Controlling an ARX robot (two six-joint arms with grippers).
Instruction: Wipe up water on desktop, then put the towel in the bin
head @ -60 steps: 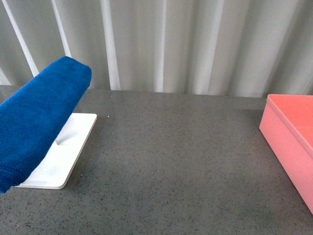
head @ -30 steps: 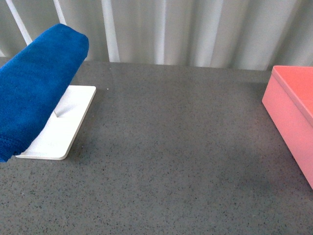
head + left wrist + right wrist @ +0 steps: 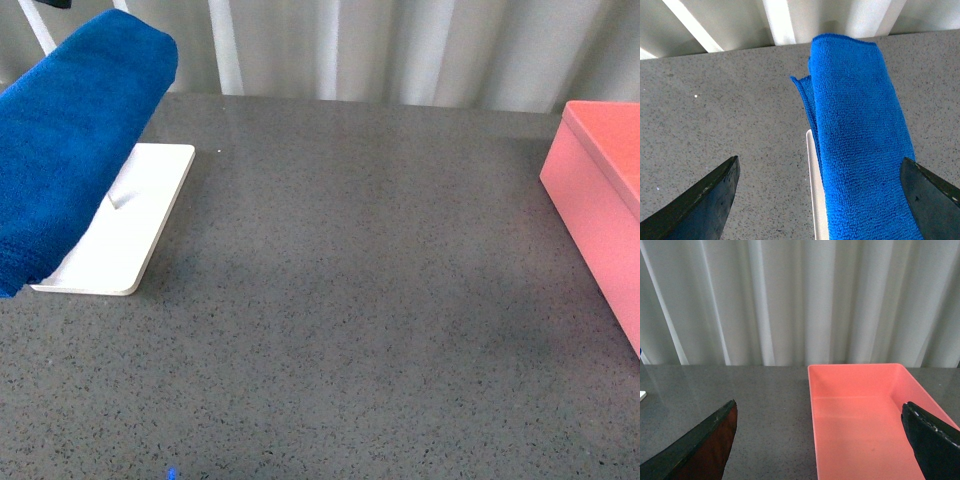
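Everything sits higher in my front view than a second ago: towel (image 3: 75, 140), desktop (image 3: 350, 300), bin (image 3: 600, 200).
Towel hangs above the white tray (image 3: 140, 215), far left; left gripper (image 3: 818, 202) and right gripper (image 3: 820, 440) both spread wide.

Blue towel (image 3: 70, 140) draped far left; pink bin (image 3: 598, 200) right; desktop (image 3: 350, 300) between.

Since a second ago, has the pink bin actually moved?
No. The bin keeps its place near the back edge of the desktop; the whole view shifted upward, white tray included.
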